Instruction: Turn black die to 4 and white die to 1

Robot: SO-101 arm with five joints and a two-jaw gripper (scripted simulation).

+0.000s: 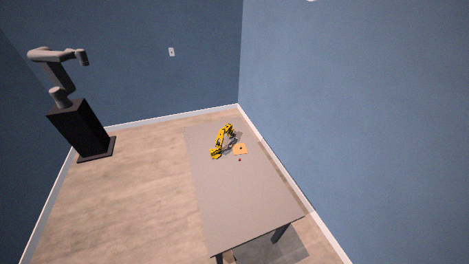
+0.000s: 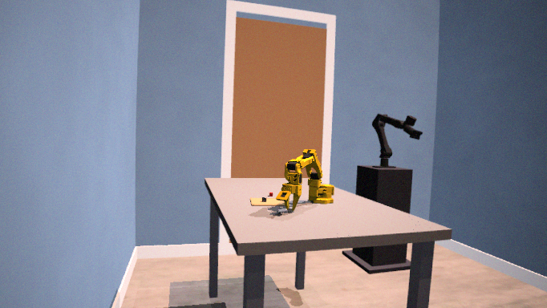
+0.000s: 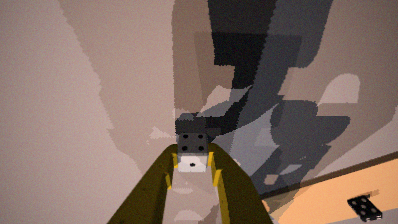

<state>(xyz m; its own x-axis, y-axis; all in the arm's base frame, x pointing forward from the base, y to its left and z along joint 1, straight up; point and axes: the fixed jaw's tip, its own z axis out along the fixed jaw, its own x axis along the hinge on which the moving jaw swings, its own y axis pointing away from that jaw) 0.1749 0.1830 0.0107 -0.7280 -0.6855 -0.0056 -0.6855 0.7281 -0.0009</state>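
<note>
My gripper [image 1: 235,137] [image 2: 290,210] [image 3: 193,155] is low over the table, off the mat, with its fingers shut on the white die [image 3: 192,164]. In the wrist view one shaded face of this die shows four pips and the lit face nearer the camera's bottom edge shows one. It cannot be made out in the top and exterior views. The black die [image 1: 241,148] [image 2: 264,200] [image 3: 364,207] sits on the orange mat [image 1: 236,152] [image 2: 256,203] [image 3: 335,186], several light pips showing. The red die [image 1: 239,159] [image 2: 271,194] lies on the table beyond the mat; its pips are too small to read.
The grey table [image 1: 225,192] [image 2: 321,224] carries the arm's yellow base [image 1: 215,153] [image 2: 324,196], which stands beside the mat. The arm's shadow falls around the white die. A second, larger arm [image 1: 55,69] [image 2: 382,136] stands on a pedestal away from the table.
</note>
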